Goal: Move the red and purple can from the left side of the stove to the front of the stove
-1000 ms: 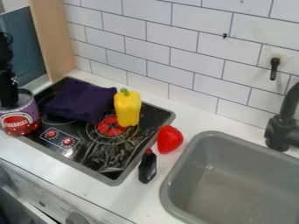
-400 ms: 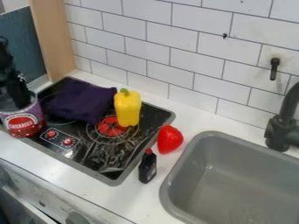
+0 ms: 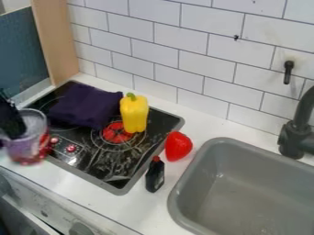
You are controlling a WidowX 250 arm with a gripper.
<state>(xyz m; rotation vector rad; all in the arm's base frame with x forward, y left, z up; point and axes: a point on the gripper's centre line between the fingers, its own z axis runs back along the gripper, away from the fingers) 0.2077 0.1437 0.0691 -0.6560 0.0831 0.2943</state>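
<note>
At the left edge of the view, the black gripper [image 3: 17,132] points down into the mouth of a round container [image 3: 38,143]. I cannot tell if its jaws are apart, together or clamped on the wall of this container. The container is at the near left side of the black stove [image 3: 101,160]. Its upper part is see-through, and its lower part looks purple and red; what it holds inside is too blurred to tell.

The sink [image 3: 245,197] at the right is a grey basin with rounded corners, and 1 black faucet [image 3: 294,135] is beside its back side. A small dark bottle [image 3: 154,176] with 1 red cap [image 3: 156,158] is near the right edge of the stove; its content is hidden.

The red toy strawberry [image 3: 178,146] lies on the white counter [image 3: 138,209], between stove and sink. On the stove, 1 yellow pepper [image 3: 133,114] is upright beside the dark purple cloth [image 3: 86,106], near the red burner mark [image 3: 116,132]. The stove has 2 red knobs, close to the container.
</note>
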